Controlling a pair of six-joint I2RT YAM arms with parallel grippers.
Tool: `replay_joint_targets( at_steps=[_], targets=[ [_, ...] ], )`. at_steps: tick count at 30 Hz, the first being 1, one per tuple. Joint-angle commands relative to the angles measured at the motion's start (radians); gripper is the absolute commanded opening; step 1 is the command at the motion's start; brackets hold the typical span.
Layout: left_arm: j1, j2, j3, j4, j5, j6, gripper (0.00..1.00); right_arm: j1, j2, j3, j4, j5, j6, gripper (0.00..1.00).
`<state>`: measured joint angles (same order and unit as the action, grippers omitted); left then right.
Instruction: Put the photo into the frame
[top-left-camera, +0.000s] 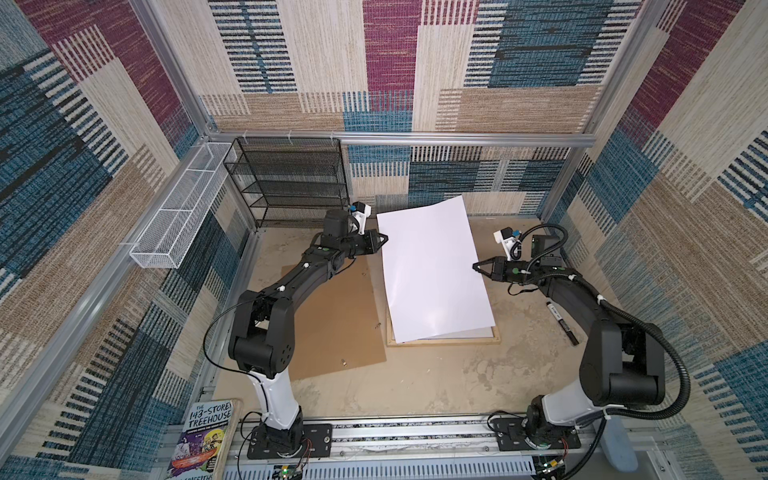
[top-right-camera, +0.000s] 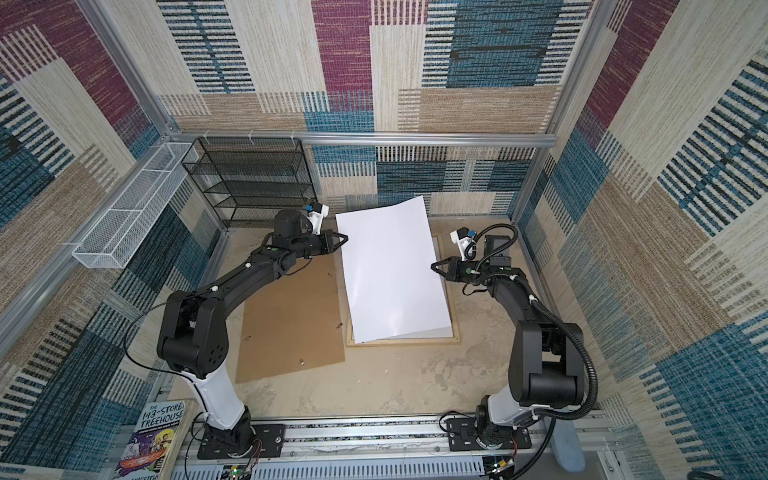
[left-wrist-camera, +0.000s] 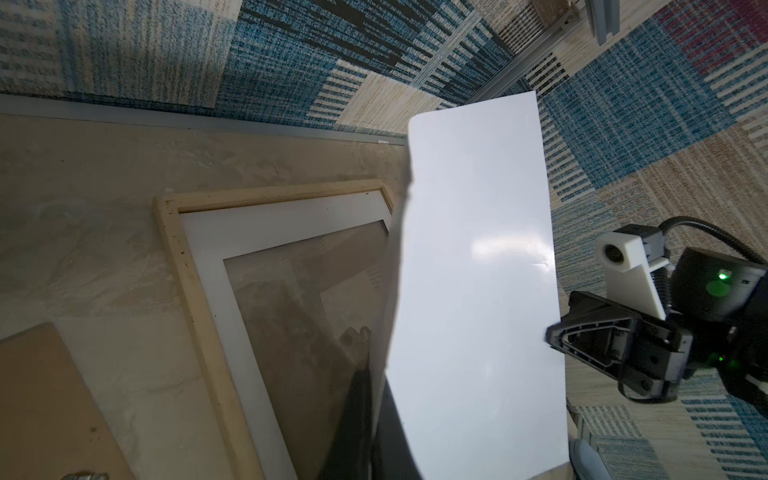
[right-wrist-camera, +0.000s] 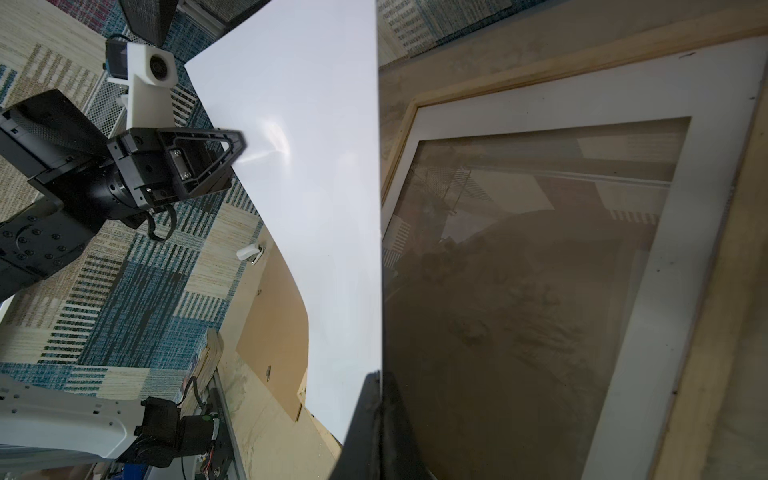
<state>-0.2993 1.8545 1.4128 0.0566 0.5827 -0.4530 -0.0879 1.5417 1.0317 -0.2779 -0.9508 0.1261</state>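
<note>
Both arms' jaws are clamped on opposite side edges of the photo (top-left-camera: 432, 270), white back up, tilted over the frame (top-left-camera: 444, 341) on the table (top-left-camera: 415, 386). It's bowing, so uneven lowering could probably crease it or land it crooked.

Soft, even light fills the cell and shadows are faint. Both top views bow at the edges. Glare streaks the large glossy white photo sheet (left-wrist-camera: 511, 249). Glass in the pale-wood rectangular frame (left-wrist-camera: 193, 291) mirrors the walls. The black right end effector (right-wrist-camera: 376, 390), close to the lens, is blurred.

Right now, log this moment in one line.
left claw: shut on large white-backed paper photo | right claw: shut on its opposite edge | photo: lifted, above pale rectangular wooden frame | inserted: not yet
</note>
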Motion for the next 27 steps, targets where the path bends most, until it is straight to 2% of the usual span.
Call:
replay_joint_targets(
  at_steps=[1,6,9,26,27],
  targets=[
    [0.000,0.022,0.022,0.028,0.022,-0.025,0.04,-0.007,0.012,0.006,-0.023,-0.006,-0.022,0.06],
    [-0.001,0.060,0.052,0.017,0.008,-0.020,0.24,-0.010,0.015,-0.027,0.031,0.008,0.008,0.06],
    [0.000,0.085,0.073,0.017,0.012,-0.025,0.31,-0.012,0.020,-0.043,0.061,0.010,0.023,0.05],
    [0.000,0.157,0.108,0.007,0.005,-0.025,0.43,-0.040,0.080,-0.106,0.190,0.037,0.094,0.04],
    [0.000,0.161,0.112,-0.004,-0.036,-0.020,0.43,-0.042,0.080,-0.109,0.190,0.039,0.093,0.04]
  ],
)
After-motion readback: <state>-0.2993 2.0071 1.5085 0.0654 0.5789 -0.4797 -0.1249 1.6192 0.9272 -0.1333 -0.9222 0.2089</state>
